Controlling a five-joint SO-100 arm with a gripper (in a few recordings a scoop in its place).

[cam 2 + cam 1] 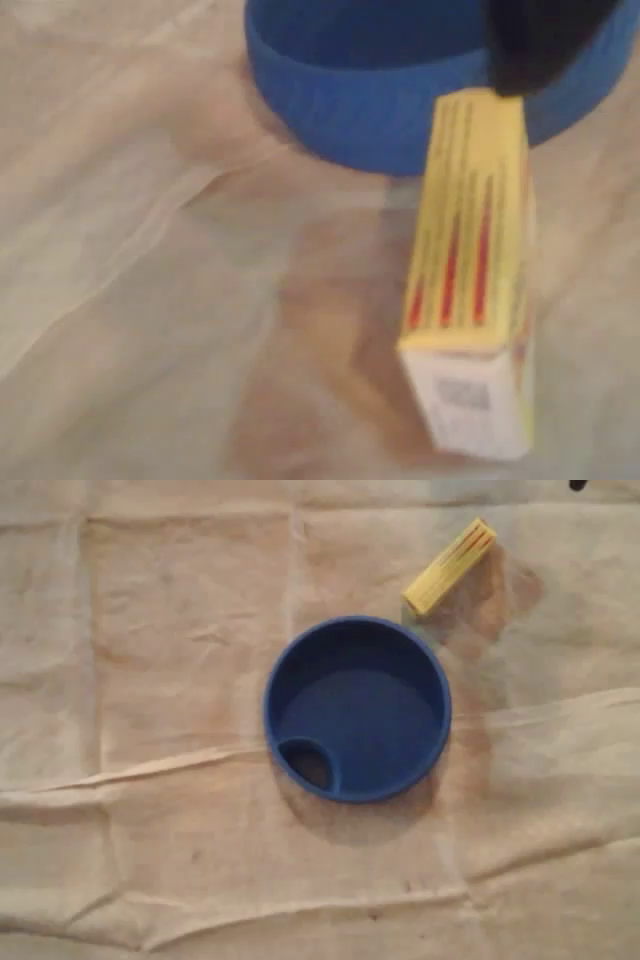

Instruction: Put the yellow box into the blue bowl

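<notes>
Grasping the yellow box (pixel 450 565) comes first: it lies on the cloth-covered tabletop (pixel 150 680) just beside the blue bowl (pixel 357 720). Pinch across its narrow width; whether the claw (pixel 535 55) is spread, I cannot tell.

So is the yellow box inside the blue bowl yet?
Not yet. The yellow box lies on the cloth beside the blue bowl, outside its rim.

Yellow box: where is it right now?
Overhead view: the yellow box lies on the cloth at upper right, outside the blue bowl, its lower end close by the bowl's upper-right rim.
</notes>
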